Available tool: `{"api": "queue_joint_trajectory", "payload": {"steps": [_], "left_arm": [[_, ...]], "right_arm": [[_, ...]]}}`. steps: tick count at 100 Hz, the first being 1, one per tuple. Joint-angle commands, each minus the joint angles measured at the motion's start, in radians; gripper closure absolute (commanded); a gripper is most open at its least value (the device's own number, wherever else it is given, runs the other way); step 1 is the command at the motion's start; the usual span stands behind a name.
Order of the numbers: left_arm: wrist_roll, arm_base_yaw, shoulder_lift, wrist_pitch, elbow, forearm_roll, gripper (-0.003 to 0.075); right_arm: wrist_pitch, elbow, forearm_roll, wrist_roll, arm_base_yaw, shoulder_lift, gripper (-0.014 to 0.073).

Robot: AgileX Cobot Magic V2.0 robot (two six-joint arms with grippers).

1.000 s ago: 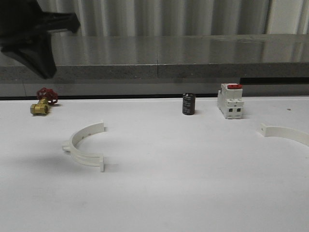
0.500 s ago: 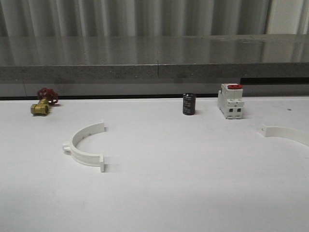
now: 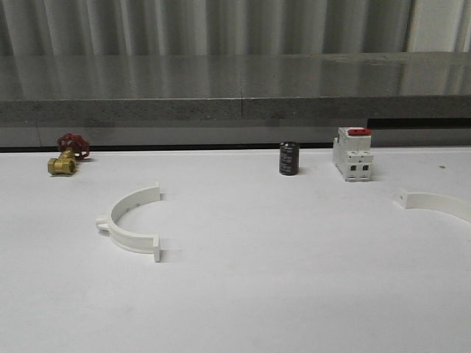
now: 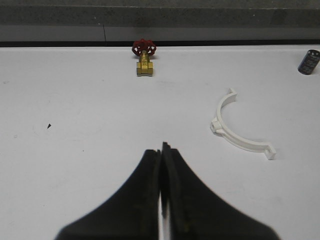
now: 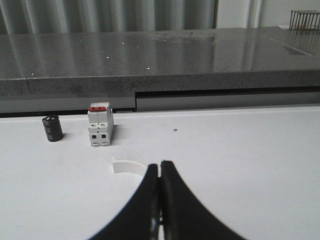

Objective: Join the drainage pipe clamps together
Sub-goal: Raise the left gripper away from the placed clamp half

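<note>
One white half-ring drainage pipe clamp (image 3: 131, 220) lies on the white table left of centre, its open side facing right; it also appears in the left wrist view (image 4: 235, 131). The other drainage pipe clamp (image 3: 438, 204) lies at the right edge, partly cut off by the frame. In the right wrist view one end of that clamp (image 5: 127, 166) shows, the rest hidden behind the fingers. My left gripper (image 4: 161, 148) is shut and empty, well short of the first clamp. My right gripper (image 5: 160, 164) is shut and empty too, high above the table, well short of the second clamp.
A brass valve with a red handwheel (image 3: 65, 156) sits at the back left. A black cylinder (image 3: 288, 158) and a white breaker with a red switch (image 3: 352, 154) stand at the back centre-right. A grey ledge (image 3: 235, 103) runs behind the table.
A dark arm shape at the top left of the earliest front view has left the frame. The clamps and other objects have not moved.
</note>
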Motion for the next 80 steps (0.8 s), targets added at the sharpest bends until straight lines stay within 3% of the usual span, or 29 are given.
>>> {"api": "queue_joint_trajectory", "payload": {"steps": [1, 21, 53, 62, 80], "left_arm": [[0.001, 0.001, -0.06, -0.029, -0.008, 0.0, 0.0741], [0.001, 0.001, -0.172, -0.026, 0.003, 0.002, 0.0741], [0.001, 0.001, -0.182, -0.019, 0.003, 0.002, 0.0741], [0.001, 0.001, -0.182, -0.019, 0.003, 0.002, 0.0741], [0.001, 0.001, -0.182, -0.019, 0.003, 0.002, 0.0741]], "right_arm": [[0.04, -0.098, 0.002, -0.01, -0.005, 0.049, 0.0661], [0.206, -0.281, 0.002, -0.01, -0.005, 0.266, 0.0661], [0.462, -0.548, 0.004, -0.01, -0.005, 0.731, 0.0636], [0.475, -0.613, 0.023, -0.01, -0.005, 0.852, 0.0526], [0.462, -0.717, 0.035, -0.01, -0.005, 1.048, 0.0169]]}}
